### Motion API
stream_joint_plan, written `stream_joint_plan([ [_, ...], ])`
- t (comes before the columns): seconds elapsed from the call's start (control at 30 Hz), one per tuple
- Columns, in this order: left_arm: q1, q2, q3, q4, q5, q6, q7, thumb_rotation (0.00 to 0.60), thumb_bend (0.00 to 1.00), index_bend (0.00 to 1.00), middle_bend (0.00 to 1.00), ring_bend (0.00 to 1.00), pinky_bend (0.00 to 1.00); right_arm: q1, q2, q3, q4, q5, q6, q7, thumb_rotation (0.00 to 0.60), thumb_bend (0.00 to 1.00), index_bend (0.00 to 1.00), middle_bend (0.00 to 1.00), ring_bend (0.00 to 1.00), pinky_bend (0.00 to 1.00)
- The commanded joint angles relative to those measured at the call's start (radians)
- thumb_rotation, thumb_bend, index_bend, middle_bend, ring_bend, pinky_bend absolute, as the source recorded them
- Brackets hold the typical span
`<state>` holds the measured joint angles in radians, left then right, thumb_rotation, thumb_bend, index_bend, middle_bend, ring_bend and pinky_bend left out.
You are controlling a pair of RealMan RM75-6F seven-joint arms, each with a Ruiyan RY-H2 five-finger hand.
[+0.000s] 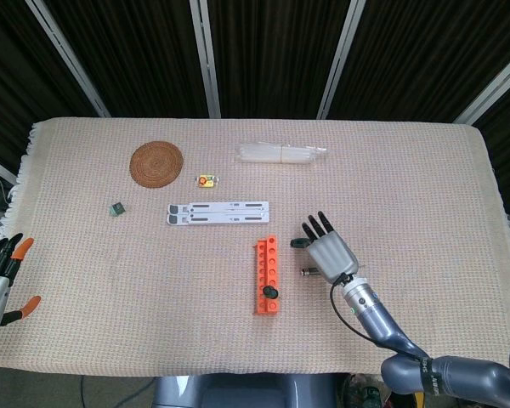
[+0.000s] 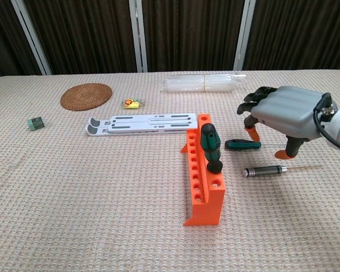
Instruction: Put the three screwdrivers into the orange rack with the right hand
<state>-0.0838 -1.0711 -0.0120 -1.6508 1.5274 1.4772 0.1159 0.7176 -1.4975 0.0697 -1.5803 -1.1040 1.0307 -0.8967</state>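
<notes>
fingers [image 2: 250,106] of the right hand [image 2: 284,116] were curled downward, palm to the table, tips spread apart and closed on nothing; orange fingertips came down close around the green-handled screwdriver [image 2: 242,145], which lay flat on the cloth. contact between tips and handle could not be told from either view. in the head view the right hand [image 1: 328,251] covered most of that screwdriver, only the handle end showing at the fingers.

the orange rack [image 2: 204,171] stood just left of the hand, one green-and-black screwdriver [image 2: 211,147] seated upright in a hole near its front end. the metal-handled screwdriver [image 2: 270,170] lay on the cloth right of the rack, nearer the camera than the green one, thin shaft pointing right, apart from the hand.

left hand [image 1: 0,280] sat at the left table edge, fingers apart, holding nothing.

elsewhere on the woven tablecloth [image 1: 425,187]: round wicker coaster [image 1: 156,162], white slotted bracket [image 1: 218,212], clear plastic bundle [image 1: 281,153], small yellow item [image 1: 207,180], small dark green block [image 1: 116,207].
</notes>
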Motion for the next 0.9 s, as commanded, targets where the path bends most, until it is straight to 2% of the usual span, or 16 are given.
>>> stream_joint_plan([
  [0.03, -0.002, -0.003, 0.000, 0.006, -0.001, -0.004, -0.005, 0.600, 0.20, 0.02, 0.00, 0.00, 0.00, 0.013, -0.010, -0.007, -0.015, 0.050, -0.020, -0.029, 0.600, 0.18, 0.47, 0.11, 0.00, 0.00],
  [0.47, -0.001, -0.007, 0.001, 0.017, -0.007, -0.007, -0.016, 0.600, 0.20, 0.02, 0.00, 0.00, 0.00, 0.045, -0.047, -0.008, 0.000, 0.146, -0.052, -0.044, 0.600, 0.18, 0.49, 0.11, 0.00, 0.00],
  [0.9, -0.005, -0.008, 0.001, 0.021, -0.008, -0.015, -0.018, 0.600, 0.21, 0.02, 0.00, 0.00, 0.00, 0.061, -0.067, -0.022, 0.033, 0.188, -0.057, -0.031, 0.600, 0.18, 0.50, 0.11, 0.00, 0.00],
])
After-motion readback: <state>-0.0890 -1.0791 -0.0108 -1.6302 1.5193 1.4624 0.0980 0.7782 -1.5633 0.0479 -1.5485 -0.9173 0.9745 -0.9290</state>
